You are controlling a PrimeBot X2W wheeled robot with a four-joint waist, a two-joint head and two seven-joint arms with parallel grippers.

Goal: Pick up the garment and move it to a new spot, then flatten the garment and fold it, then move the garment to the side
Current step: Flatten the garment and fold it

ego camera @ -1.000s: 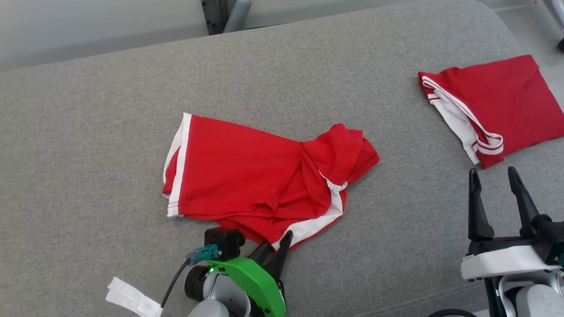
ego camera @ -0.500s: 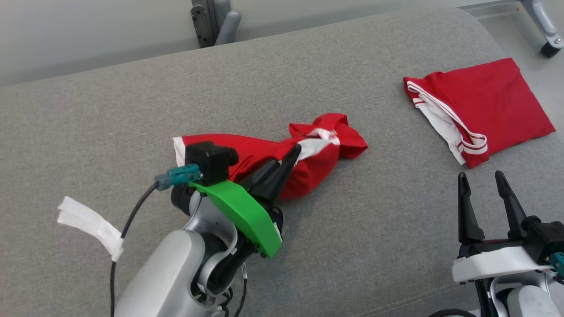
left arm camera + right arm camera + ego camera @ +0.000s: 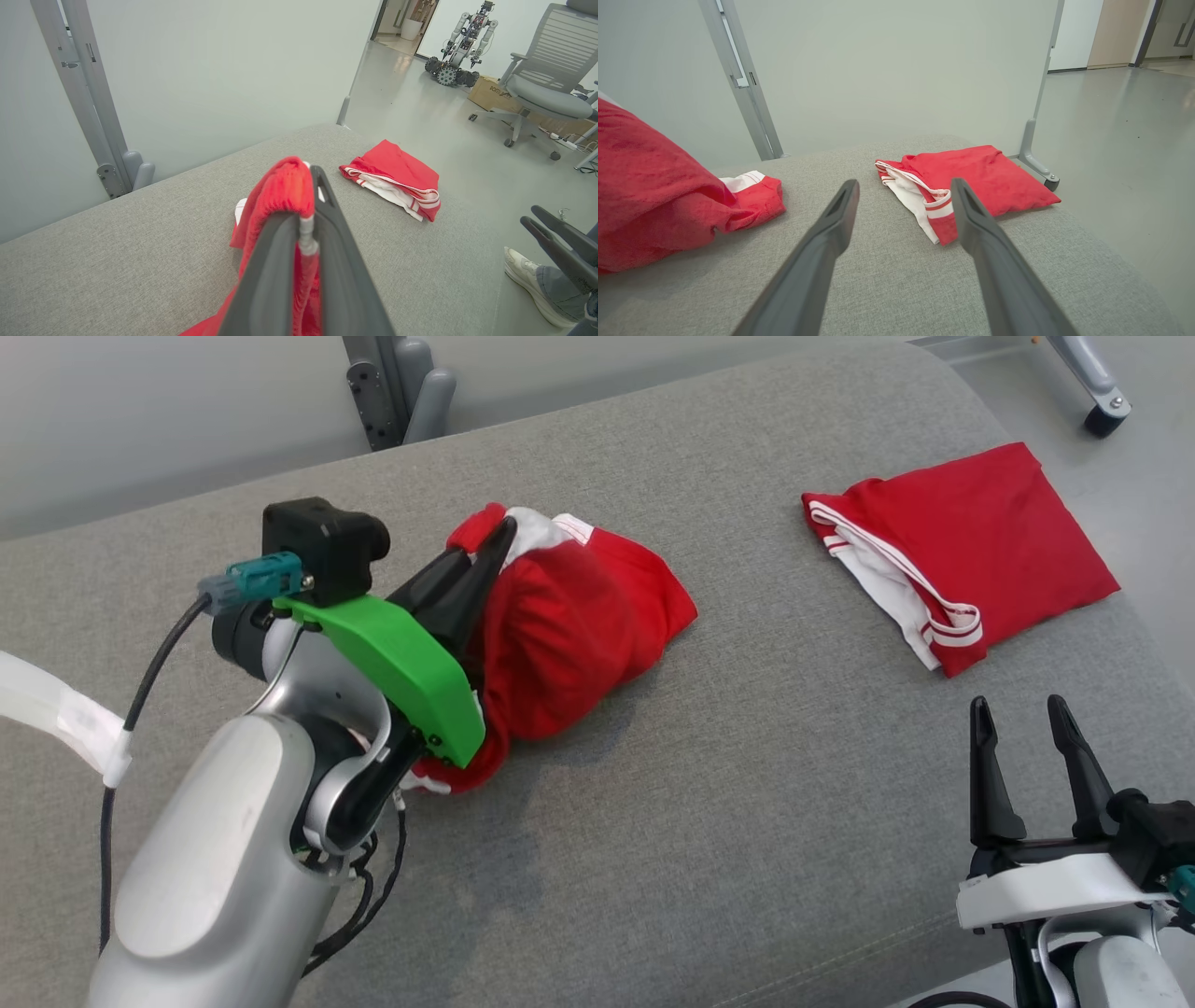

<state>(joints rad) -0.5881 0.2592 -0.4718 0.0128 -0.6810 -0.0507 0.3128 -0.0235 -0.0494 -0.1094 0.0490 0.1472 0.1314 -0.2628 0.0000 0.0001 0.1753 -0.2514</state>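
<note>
While serving as worktop, grey cushion (image 3: 709,821): bears both red pieces.
Red white-trimmed garment (image 3: 569,644): hangs bunched left of centre, edge pinched high, lower folds on the cushion.
Folded red garment (image 3: 971,541): lies far right, well apart.
Left gripper (image 3: 499,537): clamped tight on the cloth; forearm angled up and forward.
Right gripper (image 3: 1018,709): spread wide, empty, low right.

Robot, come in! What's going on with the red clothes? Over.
Left gripper shut on red garment, bunched up. Right gripper open, empty. Folded garment lies apart, nothing blocking.

Bare grey cushion (image 3: 747,756) separates the garment (image 3: 579,625) from folded red cloth (image 3: 971,532).
</note>
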